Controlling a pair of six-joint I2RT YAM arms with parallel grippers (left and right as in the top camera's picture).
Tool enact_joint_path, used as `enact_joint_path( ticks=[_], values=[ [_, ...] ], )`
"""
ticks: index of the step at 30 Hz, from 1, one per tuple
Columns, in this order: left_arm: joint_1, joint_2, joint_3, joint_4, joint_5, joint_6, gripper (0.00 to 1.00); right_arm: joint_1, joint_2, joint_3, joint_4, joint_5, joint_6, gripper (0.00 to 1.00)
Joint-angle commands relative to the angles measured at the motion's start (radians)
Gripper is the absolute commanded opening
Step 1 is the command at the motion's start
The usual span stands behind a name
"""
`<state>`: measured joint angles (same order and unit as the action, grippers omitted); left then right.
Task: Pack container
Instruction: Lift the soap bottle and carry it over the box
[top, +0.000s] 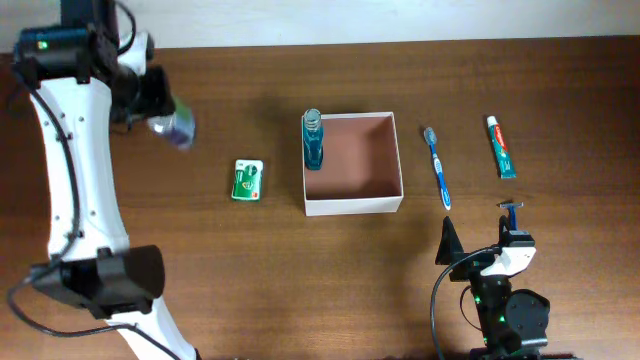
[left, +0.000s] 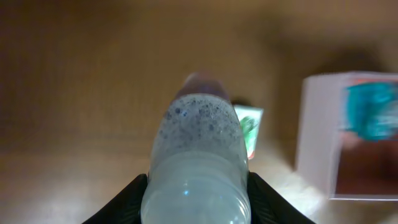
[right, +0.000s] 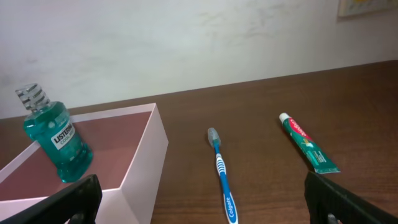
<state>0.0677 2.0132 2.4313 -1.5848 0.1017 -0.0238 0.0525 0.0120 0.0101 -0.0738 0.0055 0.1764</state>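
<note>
The container (top: 352, 205) is a square white box with a reddish-brown inside, at mid-table. A teal mouthwash bottle (top: 313, 142) stands upright in its left side. My left gripper (top: 160, 112) hangs well to the left of the container, shut on a pale translucent bottle (top: 181, 130). In the left wrist view that bottle (left: 198, 155) fills the space between the black fingers (left: 121, 202), with the container (left: 316, 140) ahead to the right. My right gripper (top: 482, 246) stands open near the front edge, right of the container, with nothing between its fingers (right: 348, 200).
A green packet (top: 247, 179) lies between the left gripper and the container. A blue toothbrush (top: 437, 166) and a toothpaste tube (top: 501, 146) lie right of the container. A small blue razor (top: 511, 208) lies just beyond the right gripper.
</note>
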Motion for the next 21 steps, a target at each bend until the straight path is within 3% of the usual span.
enact_joint_path(
  ticks=[1,7,21],
  values=[
    [-0.084,-0.016,0.158,-0.002,0.033,-0.031,0.06,0.006,-0.008,-0.005,-0.006,-0.002,-0.004,0.98],
    [-0.257,-0.016,0.288,0.065,0.033,-0.056,0.06,0.006,-0.008,-0.005,-0.006,-0.002,-0.004,0.98],
    [-0.605,0.025,0.288,0.225,-0.125,-0.201,0.07,0.006,-0.008,-0.005,-0.006,-0.002,-0.004,0.98]
  ],
)
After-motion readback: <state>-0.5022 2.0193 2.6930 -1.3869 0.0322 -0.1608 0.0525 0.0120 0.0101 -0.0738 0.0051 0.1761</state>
